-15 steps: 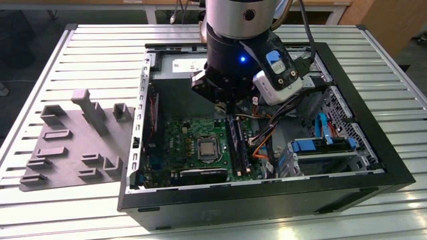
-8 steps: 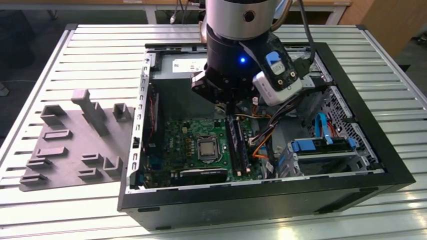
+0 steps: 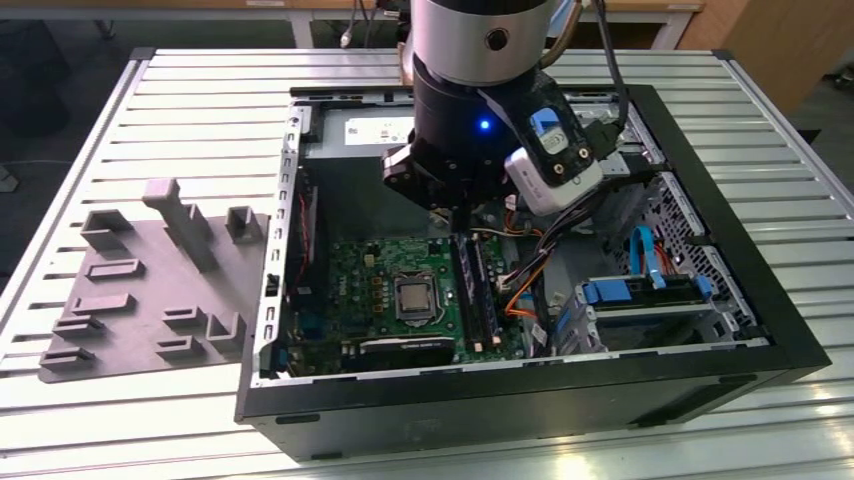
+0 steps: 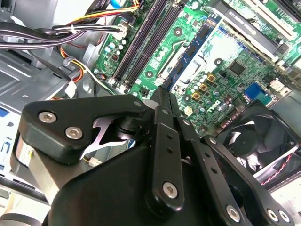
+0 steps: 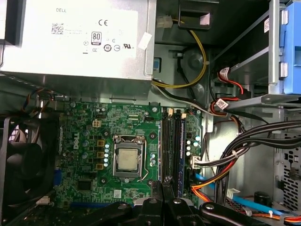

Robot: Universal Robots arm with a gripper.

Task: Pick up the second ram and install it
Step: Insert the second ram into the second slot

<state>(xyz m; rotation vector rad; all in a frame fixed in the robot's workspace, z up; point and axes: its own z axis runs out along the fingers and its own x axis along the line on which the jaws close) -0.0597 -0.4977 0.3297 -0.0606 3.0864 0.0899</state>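
gripper (image 3: 458, 222), fingers closed on end of second ram, hangs inside open computer case (image 3: 534, 390) above motherboard (image 3: 363, 268). second ram (image 3: 473, 290), on edge above board, is held at one end in fingertips, long axis running from power supply (image 5: 84, 37) toward opposite case wall.

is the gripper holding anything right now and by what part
Yes, the second ram, by one end. The gripper hangs over the motherboard's ram slots.
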